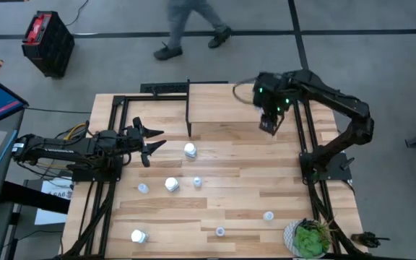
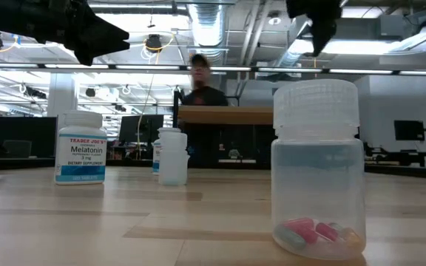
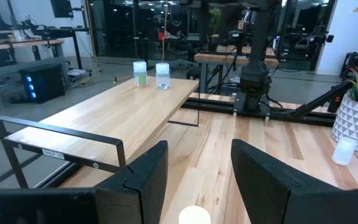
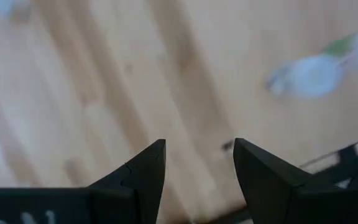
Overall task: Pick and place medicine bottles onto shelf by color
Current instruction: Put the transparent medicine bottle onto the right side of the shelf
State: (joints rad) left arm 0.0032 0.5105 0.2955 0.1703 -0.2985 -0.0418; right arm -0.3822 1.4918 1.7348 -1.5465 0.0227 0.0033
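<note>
The light-wood shelf [image 1: 215, 105] stands at the table's far side. Two small bottles [image 3: 151, 74] stand near its right end; the right wrist view shows them blurred [image 4: 309, 74]. My right gripper [image 1: 269, 128] hangs open and empty above that end [image 4: 197, 168]. My left gripper [image 1: 156, 142] is open and empty, level, pointing toward the table's right. A white bottle [image 1: 190, 150] stands upright just ahead of it, its cap [image 3: 194, 215] showing between the fingers. Other white bottles [image 1: 172, 184] [image 1: 137, 235] and small translucent bottles [image 1: 143, 188] [image 1: 197, 181] [image 1: 269, 215] [image 1: 220, 231] stand on the table.
A potted plant [image 1: 309, 238] stands at the near right corner. In the low view a translucent bottle with pills [image 2: 316, 170] stands close in front, with a labelled white bottle [image 2: 80, 148] farther back on the left. A person [image 1: 193, 25] walks beyond the table's far edge.
</note>
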